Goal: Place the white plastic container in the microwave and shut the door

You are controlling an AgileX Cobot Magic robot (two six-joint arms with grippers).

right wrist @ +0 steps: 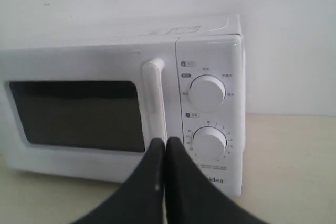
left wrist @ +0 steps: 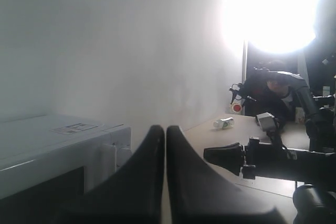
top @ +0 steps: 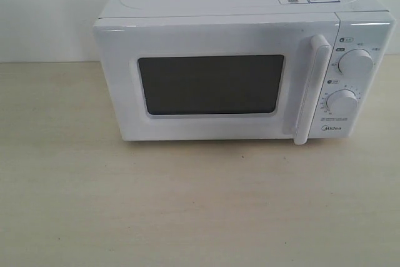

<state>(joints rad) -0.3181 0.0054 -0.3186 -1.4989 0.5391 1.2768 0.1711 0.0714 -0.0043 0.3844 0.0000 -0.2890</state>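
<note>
The white microwave (top: 237, 60) stands at the back of the table, two round dials on its right panel. Its door (top: 212, 85), with a dark window and a long vertical bar handle (top: 312, 89), is closed. The white plastic container is out of view in every frame. My right gripper (right wrist: 166, 142) is shut and empty, a short way in front of the microwave (right wrist: 131, 103), in line with the handle (right wrist: 153, 103). My left gripper (left wrist: 165, 129) is shut and empty, raised off to the side of the microwave (left wrist: 58, 150). Neither gripper shows in the exterior view.
The pale wooden table (top: 187, 204) stretches in front of the microwave. In the left wrist view the other arm (left wrist: 273, 158) reaches over the table, a small bottle (left wrist: 223, 123) lies at its far end, and a bright lamp (left wrist: 286, 9) glares beyond.
</note>
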